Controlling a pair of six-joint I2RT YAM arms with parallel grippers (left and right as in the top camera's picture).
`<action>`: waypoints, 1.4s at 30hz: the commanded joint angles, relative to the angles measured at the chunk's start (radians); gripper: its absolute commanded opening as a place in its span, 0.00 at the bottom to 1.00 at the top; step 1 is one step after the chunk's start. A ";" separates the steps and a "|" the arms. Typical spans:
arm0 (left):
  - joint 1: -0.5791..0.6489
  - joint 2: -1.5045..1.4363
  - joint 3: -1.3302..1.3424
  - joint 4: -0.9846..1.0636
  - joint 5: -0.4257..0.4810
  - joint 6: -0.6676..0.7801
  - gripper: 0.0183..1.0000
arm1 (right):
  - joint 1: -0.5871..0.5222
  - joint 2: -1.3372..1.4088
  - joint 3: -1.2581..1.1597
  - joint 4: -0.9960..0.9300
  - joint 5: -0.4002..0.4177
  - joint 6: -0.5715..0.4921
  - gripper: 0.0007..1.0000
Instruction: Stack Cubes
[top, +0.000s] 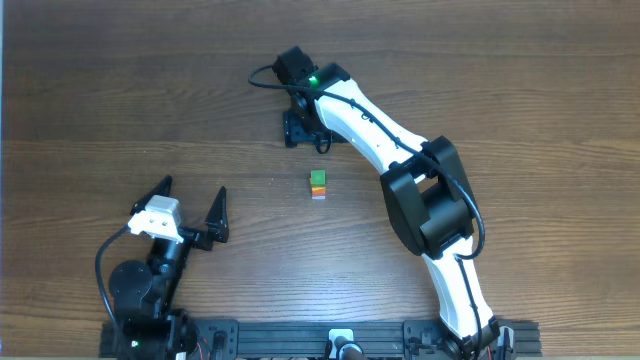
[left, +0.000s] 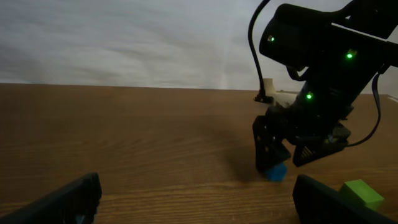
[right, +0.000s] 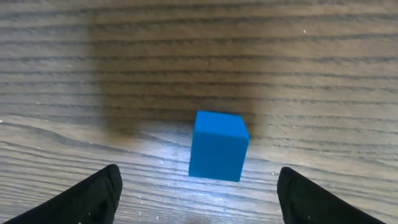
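A blue cube (right: 217, 145) sits on the wooden table (right: 311, 74), between and just beyond the spread black fingers of my right gripper (right: 202, 199), which is open and hovers low over it. In the left wrist view that same right gripper (left: 298, 149) hangs right above the blue cube (left: 275, 171). Nearer the table's middle is a small stack with a green cube (top: 318, 178) on top of an orange cube (top: 318, 190); the green cube (left: 362, 194) also shows beside one of my left fingers. My left gripper (top: 195, 186) rests open at the front left, holding nothing.
The white right arm (top: 400, 160) stretches diagonally from the front right to the far middle, passing to the right of the stack. Bare wood surrounds the cubes on every side. A pale wall (left: 124, 37) stands beyond the table's far edge.
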 joint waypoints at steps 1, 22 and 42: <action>-0.005 -0.007 -0.009 0.003 0.009 0.014 1.00 | 0.005 0.031 0.016 0.008 0.006 -0.005 0.79; -0.005 -0.007 -0.009 0.003 0.009 0.014 1.00 | 0.005 0.062 0.016 0.020 0.047 -0.005 0.66; -0.005 -0.007 -0.009 0.003 0.009 0.014 1.00 | 0.004 0.062 0.016 0.011 0.063 -0.005 0.29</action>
